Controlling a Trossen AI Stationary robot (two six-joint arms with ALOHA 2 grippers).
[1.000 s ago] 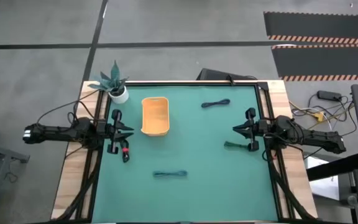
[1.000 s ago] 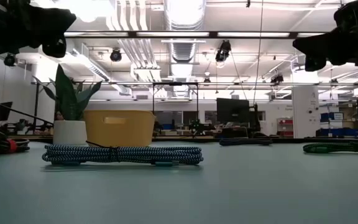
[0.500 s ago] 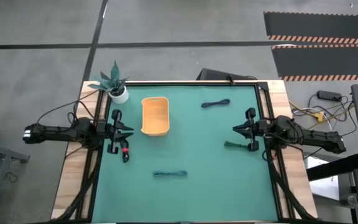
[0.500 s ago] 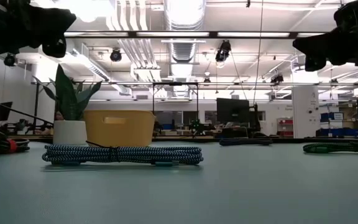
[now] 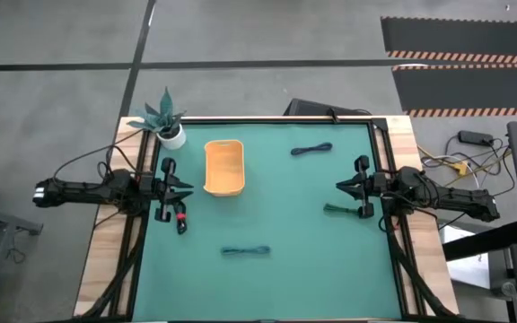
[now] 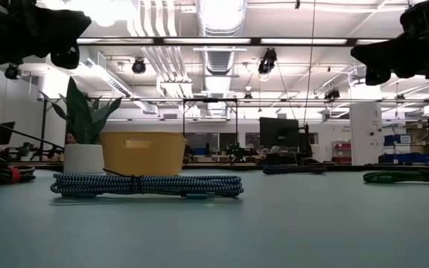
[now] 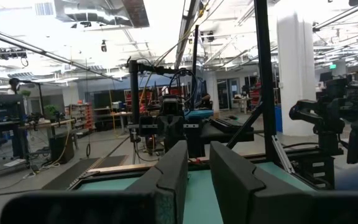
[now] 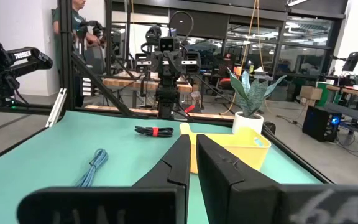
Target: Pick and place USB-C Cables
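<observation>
Four cable bundles lie flat on the green mat. The blue-purple cable (image 5: 311, 149) lies far right, the dark green cable (image 5: 339, 209) just near-side of my right gripper (image 5: 339, 187), the teal-blue cable (image 5: 245, 251) toward the near edge, and the black-and-red cable (image 5: 179, 220) beside my left gripper (image 5: 189, 189). The yellow tray (image 5: 223, 167) stands on the mat at far left. Both grippers hover level above the mat at its left and right edges, facing each other. My left gripper (image 7: 197, 149) shows a narrow gap; my right gripper (image 8: 192, 138) is shut.
A potted plant (image 5: 167, 126) stands at the far left corner next to the tray. Black frame rails (image 5: 380, 170) run along the table's sides. A person (image 8: 73, 18) stands in the room beyond the left arm. Open mat lies between the two arms.
</observation>
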